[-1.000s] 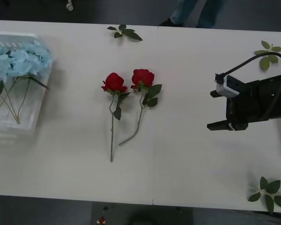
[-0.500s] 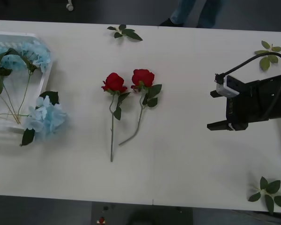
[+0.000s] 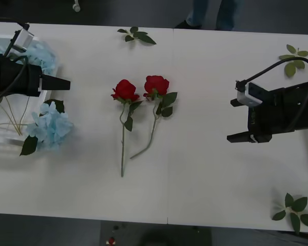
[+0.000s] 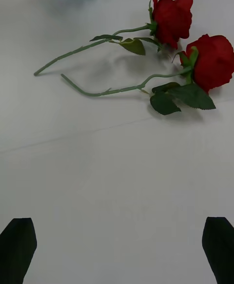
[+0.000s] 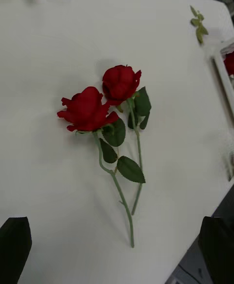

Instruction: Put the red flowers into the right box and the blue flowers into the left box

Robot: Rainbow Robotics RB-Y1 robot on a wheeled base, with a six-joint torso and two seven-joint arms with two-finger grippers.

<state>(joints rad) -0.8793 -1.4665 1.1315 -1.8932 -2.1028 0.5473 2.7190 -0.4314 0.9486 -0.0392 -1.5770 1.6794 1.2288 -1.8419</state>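
Red fabric roses (image 3: 141,92) on thin green stems lie mid-frame for our black right gripper (image 3: 241,120), spread wide at right. Our left gripper (image 3: 61,83), also wide and empty, hangs at upper left over the white tray (image 3: 41,110), where one pale-blue cluster (image 3: 51,125) spills over the rim.

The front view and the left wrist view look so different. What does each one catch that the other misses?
Front view alone: the blue flowers, one cluster hanging over the rim of the left box, both arms, with the left gripper over that box's edge and the right gripper hovering at the table's right side, and a leaf sprig near the front edge.

Left wrist view alone: the right box, with something red just inside it.

Both: two red flowers lying side by side on the table, and the open left gripper's black fingers.
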